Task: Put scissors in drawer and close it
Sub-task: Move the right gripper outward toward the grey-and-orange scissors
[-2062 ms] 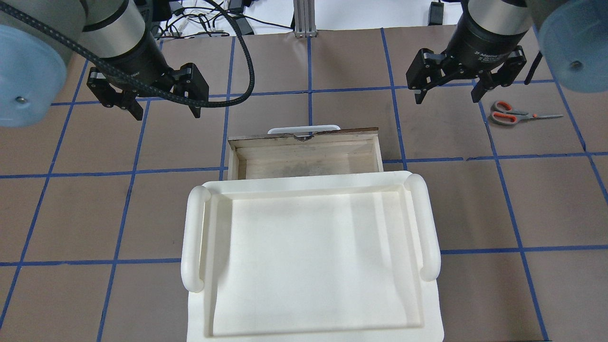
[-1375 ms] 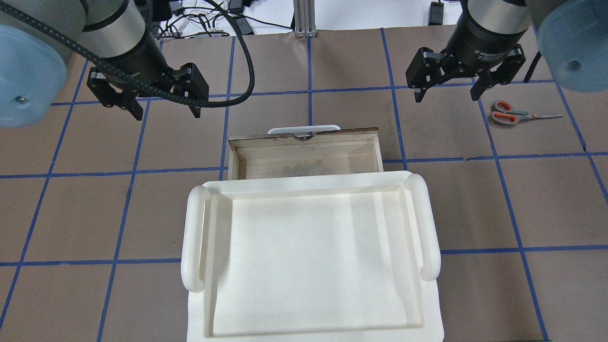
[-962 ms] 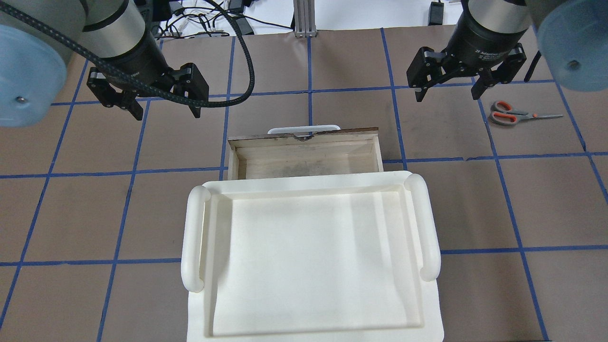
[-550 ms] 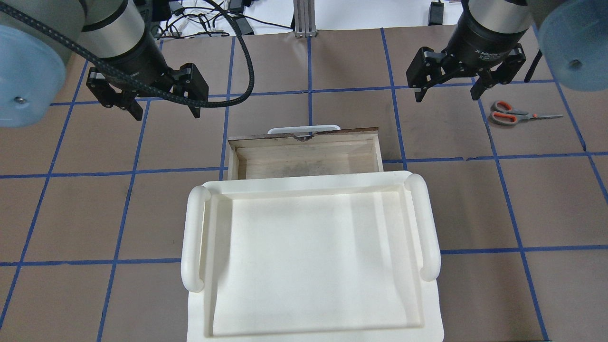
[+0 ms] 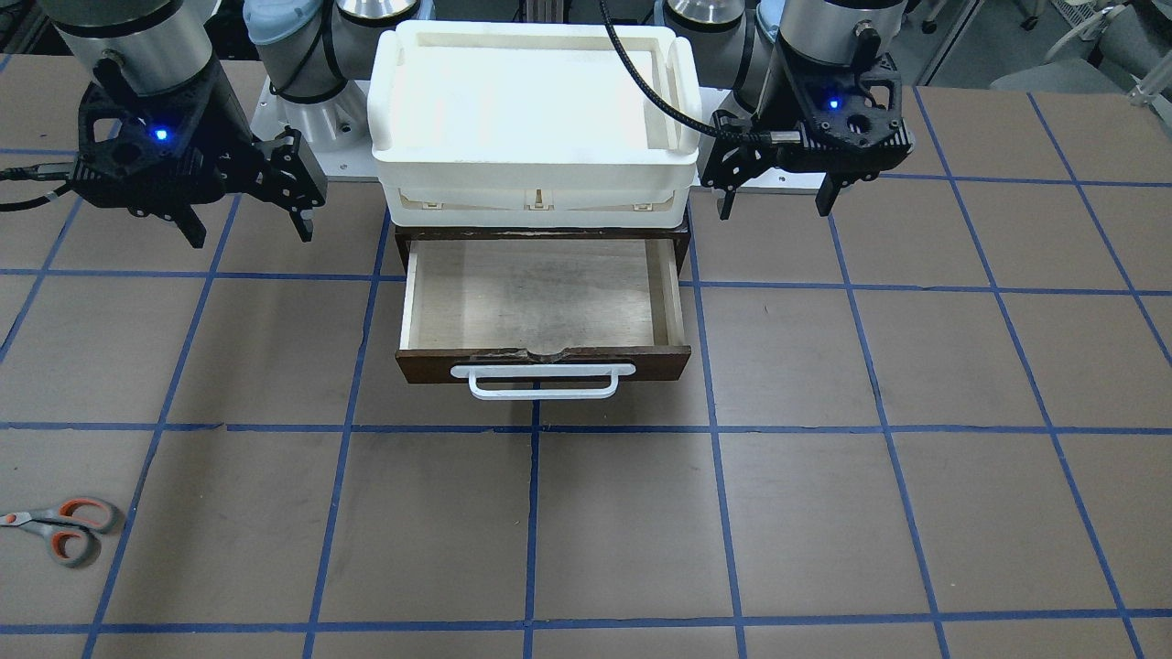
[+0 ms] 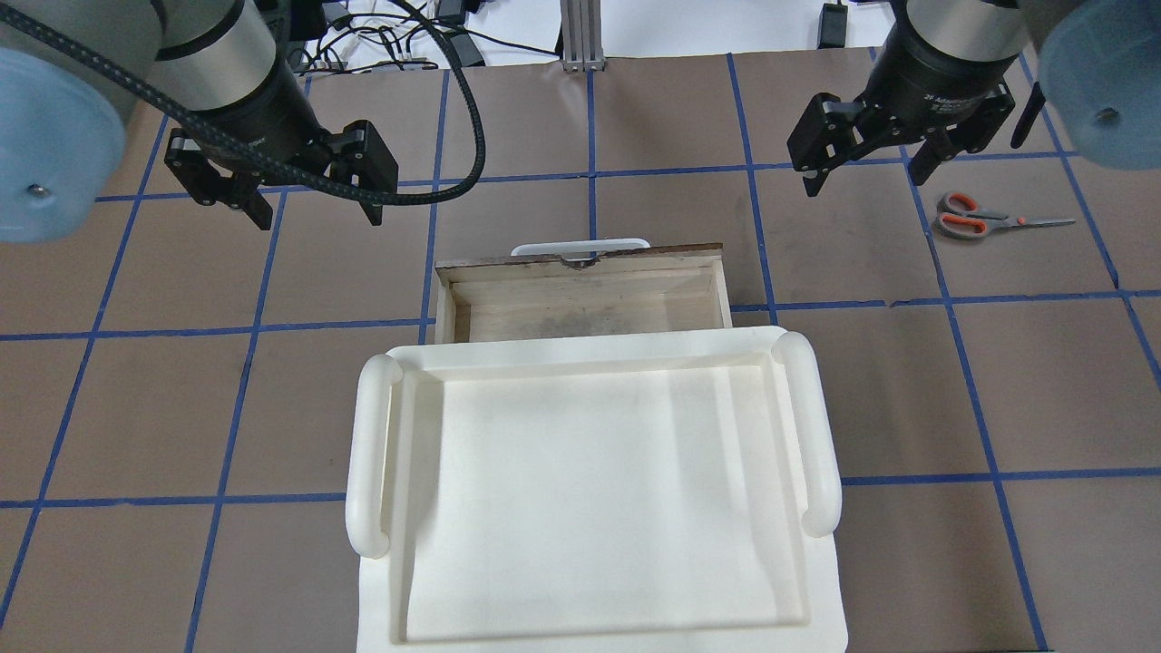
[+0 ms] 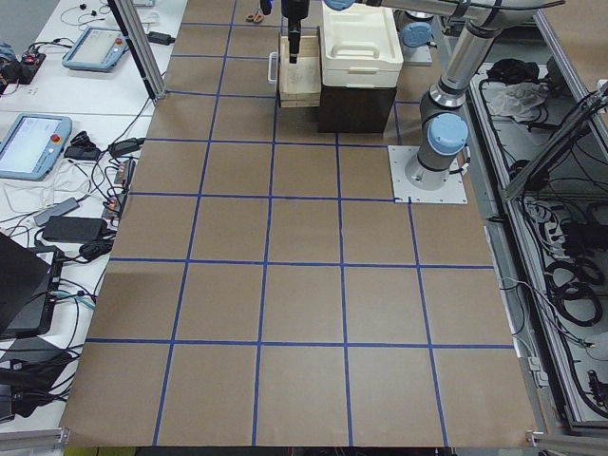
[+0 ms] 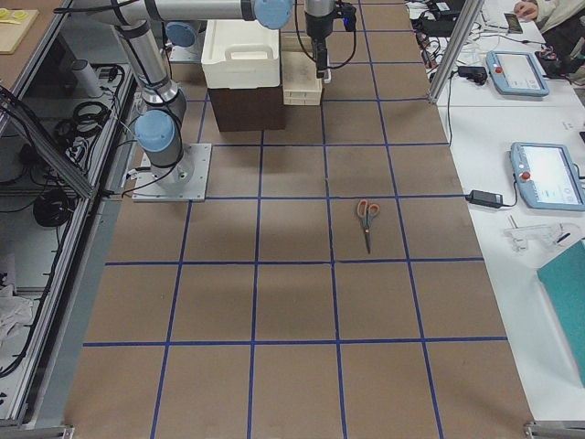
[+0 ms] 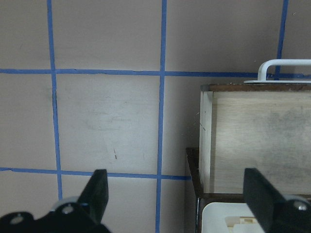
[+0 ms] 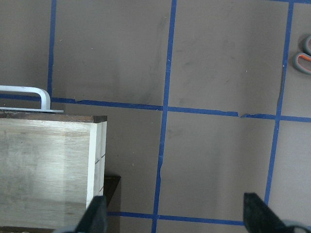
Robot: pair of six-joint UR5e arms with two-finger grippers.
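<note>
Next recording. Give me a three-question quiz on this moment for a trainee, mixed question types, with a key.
1. Fill the gap: the left gripper and the right gripper both hover above the table with jaws ____.
2. Which is nearer the scissors? A: left gripper. B: right gripper. C: both equally near.
3. True or false: the scissors lie inside the drawer.

Key:
1. open
2. B
3. False: they lie on the table, and the open drawer is empty.
</note>
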